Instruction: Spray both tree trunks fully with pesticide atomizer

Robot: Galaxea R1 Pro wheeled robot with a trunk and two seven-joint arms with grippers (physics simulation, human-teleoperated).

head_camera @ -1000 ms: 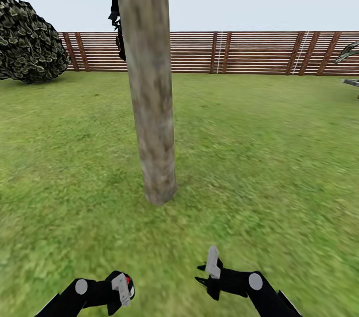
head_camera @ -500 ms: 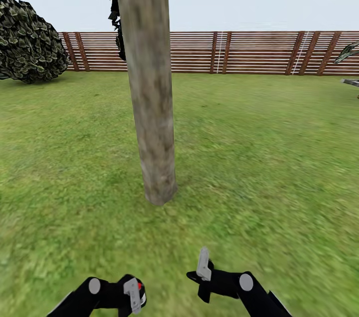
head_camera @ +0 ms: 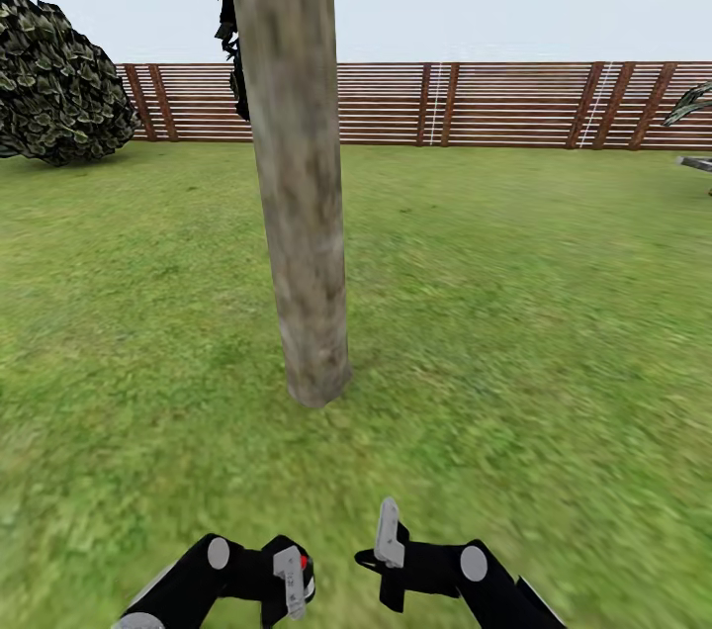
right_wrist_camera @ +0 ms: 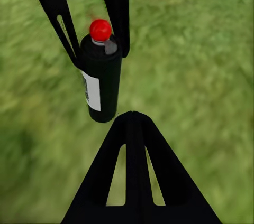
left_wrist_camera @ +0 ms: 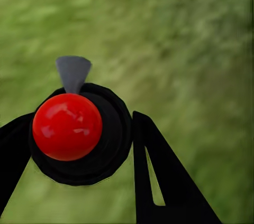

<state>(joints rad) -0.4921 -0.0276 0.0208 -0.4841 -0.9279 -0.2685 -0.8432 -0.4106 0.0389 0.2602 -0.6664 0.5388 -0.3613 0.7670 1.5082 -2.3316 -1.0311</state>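
trunk: the thick mottled beige-grey tree trunk (head_camera: 302,214) stands dead ahead of both arms, rooted in the green grass floor (head_camera: 514,313), well apart from the end effectors

atomizer: black cylindrical pesticide atomizer with a red ball cap (right_wrist_camera: 100,78), just beside the trunk-facing side of the left arm, low and near the robot

left end effector (head_camera: 287,582): clamped round the atomizer body, fingers (right_wrist_camera: 117,7) on either side of it just under the cap

right end effector (head_camera: 388,535): nothing between its fingers as far as I can see, pale part mounted on the gripper standing up; can't really tell how wide it's spread

nearer arm: left one has the can, so that's the one that matters

long axis: can's axis runs across the left fingers, red cap (left_wrist_camera: 67,127) facing the left wrist camera, grey nozzle tab (left_wrist_camera: 73,72) poking out past it

aim: guessing the nozzle needs swinging up toward the trunk before any spray lands

label: white sticker (right_wrist_camera: 92,91) on the can, too blurry to read

backdrop: brown slatted wooden fence (head_camera: 475,105) way behind the trunk
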